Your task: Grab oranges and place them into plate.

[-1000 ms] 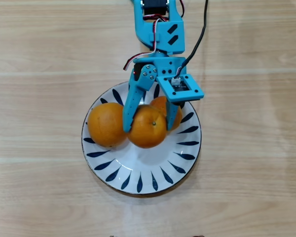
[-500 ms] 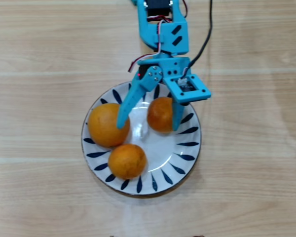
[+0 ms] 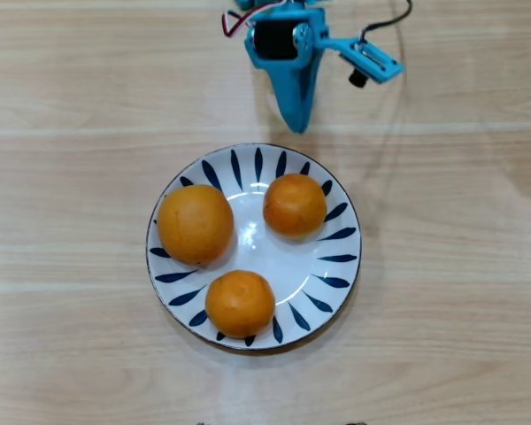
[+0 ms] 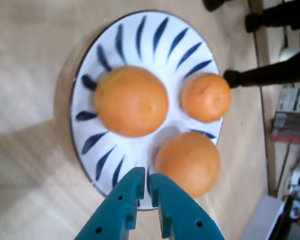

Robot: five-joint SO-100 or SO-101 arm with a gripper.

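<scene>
Three oranges lie on the white plate (image 3: 341, 258) with dark blue leaf strokes: the larger one (image 3: 195, 225) at the left, one (image 3: 295, 204) at the upper right, one (image 3: 240, 304) at the front. My blue gripper (image 3: 296, 124) hovers just beyond the plate's far rim, shut and empty. In the wrist view the gripper (image 4: 147, 177) points over the plate's near rim (image 4: 85, 145), with one orange ahead, the large orange (image 4: 131, 101) just right of the tips, and the third orange (image 4: 206, 97) further right.
The plate sits on a pale wooden table (image 3: 71, 106). A black cable (image 3: 385, 22) runs by the arm at the top. In the wrist view dark furniture legs (image 4: 270, 75) and boxes (image 4: 292, 120) stand beyond the table edge at the right.
</scene>
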